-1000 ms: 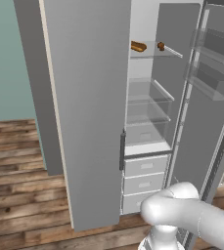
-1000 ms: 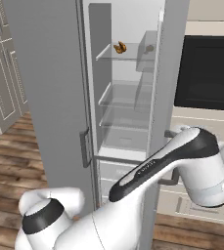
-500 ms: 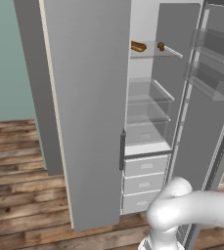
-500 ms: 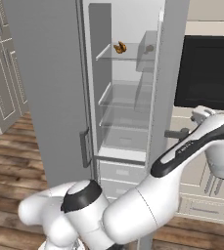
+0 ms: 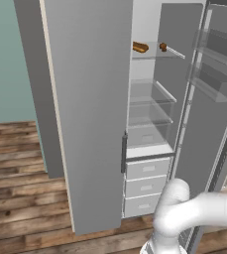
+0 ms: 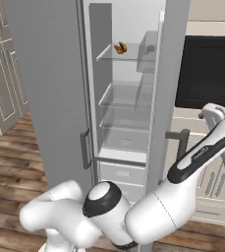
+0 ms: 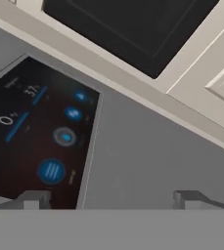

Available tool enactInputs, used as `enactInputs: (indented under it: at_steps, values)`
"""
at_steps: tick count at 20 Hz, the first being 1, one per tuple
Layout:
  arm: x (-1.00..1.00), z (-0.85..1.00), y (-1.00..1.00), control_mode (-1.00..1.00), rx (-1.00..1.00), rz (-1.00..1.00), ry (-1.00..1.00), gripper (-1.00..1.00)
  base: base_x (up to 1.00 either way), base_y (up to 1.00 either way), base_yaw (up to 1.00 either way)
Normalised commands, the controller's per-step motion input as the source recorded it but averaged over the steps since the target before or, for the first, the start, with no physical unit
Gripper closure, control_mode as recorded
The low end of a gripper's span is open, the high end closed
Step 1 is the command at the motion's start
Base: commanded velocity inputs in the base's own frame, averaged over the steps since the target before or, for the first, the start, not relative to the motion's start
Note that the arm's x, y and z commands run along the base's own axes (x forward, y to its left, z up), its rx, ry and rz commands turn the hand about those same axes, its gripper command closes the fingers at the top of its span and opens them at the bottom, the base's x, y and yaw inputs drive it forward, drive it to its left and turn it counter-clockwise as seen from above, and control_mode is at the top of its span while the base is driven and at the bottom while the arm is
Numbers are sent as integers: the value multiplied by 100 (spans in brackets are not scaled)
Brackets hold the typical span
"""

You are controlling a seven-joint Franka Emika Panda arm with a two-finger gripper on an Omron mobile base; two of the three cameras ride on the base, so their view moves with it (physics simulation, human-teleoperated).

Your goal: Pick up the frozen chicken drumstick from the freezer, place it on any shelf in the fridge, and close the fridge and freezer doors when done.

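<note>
Swung right, pincer (image 7: 108,200) apart at dispenser panel (image 7: 35,141); drumstick (image 5: 140,47) on shelf (image 5: 154,55).

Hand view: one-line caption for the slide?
Open gripper faces the fridge door's black dispenser panel, with a dark oven window beyond.

Setting: a domestic kitchen. Indicators: tall grey refrigerator with only its right door open, black built-in oven (image 6: 207,71), cream panelled cabinets (image 6: 1,74), brown wood-plank floor (image 5: 16,173), teal wall (image 5: 6,59).
</note>
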Motion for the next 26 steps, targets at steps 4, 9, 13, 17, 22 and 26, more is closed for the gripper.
enactInputs:
  at_steps: [4,9,13,17,22,26]
  values:
    - [46,0,3,-100,0,0,-4,-100,0,0,0]
    - [16,0,32,-100,0,0,-4,-100,0,0,0]
    - [23,0,54,-100,0,0,0,-100,0,0,0]
    - [21,0,67,-100,0,0,0,-100,0,0,0]
    - [21,0,83,-100,0,0,0,-100,0,0,0]
    - [7,0,100,-100,0,0,-1,-100,0,0,0]
